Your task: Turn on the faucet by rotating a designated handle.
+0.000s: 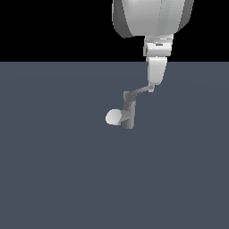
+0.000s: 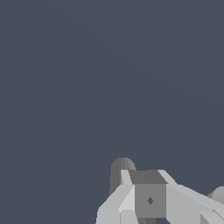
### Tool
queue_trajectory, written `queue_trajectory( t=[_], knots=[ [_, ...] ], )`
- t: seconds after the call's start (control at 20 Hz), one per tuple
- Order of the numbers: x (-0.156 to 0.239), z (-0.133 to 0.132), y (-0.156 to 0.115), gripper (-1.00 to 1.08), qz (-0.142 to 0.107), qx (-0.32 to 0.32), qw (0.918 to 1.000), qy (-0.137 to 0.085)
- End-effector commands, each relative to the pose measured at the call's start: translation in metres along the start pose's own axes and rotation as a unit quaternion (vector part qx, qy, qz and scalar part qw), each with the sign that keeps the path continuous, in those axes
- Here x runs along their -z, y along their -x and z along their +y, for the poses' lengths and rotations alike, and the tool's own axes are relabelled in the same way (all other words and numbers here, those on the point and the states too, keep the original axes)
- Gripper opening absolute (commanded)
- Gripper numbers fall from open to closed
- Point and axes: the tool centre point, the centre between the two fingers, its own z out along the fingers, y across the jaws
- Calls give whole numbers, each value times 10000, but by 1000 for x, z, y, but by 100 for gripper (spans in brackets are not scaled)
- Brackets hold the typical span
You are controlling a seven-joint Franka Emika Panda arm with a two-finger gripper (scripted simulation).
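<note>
The faucet (image 1: 129, 111) is a small grey upright column standing on the flat floor, with a pale round spout (image 1: 113, 117) low on the side toward the exterior view's left. Its handle (image 1: 141, 91), a thin grey lever, sticks out from the column's top toward the exterior view's right, slightly upturned. My gripper (image 1: 152, 87) comes down from above and its tip meets the handle's outer end. No gap shows between the fingers, and nothing is held. In the wrist view the gripper (image 2: 150, 200) is close up, with the faucet (image 2: 121, 169) just behind it and the spout (image 2: 218, 193) at the edge.
The white arm (image 1: 152, 18) hangs over the far side of the scene. A plain dark blue-grey floor (image 1: 53, 170) spreads around the faucet, and no other object shows on it.
</note>
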Motion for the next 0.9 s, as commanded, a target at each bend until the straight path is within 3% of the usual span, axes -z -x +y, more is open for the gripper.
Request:
queue_trajectory(
  t=[0.0, 0.25, 0.3, 0.85],
  knots=[
    [-9, 14, -6, -100, 10, -38, 9999, 110],
    [-8, 26, -7, -100, 10, -38, 9999, 110],
    [6, 13, 2, -100, -6, 27, 10000, -66],
    [-1, 51, 22, -100, 3, -8, 10000, 29]
  ],
)
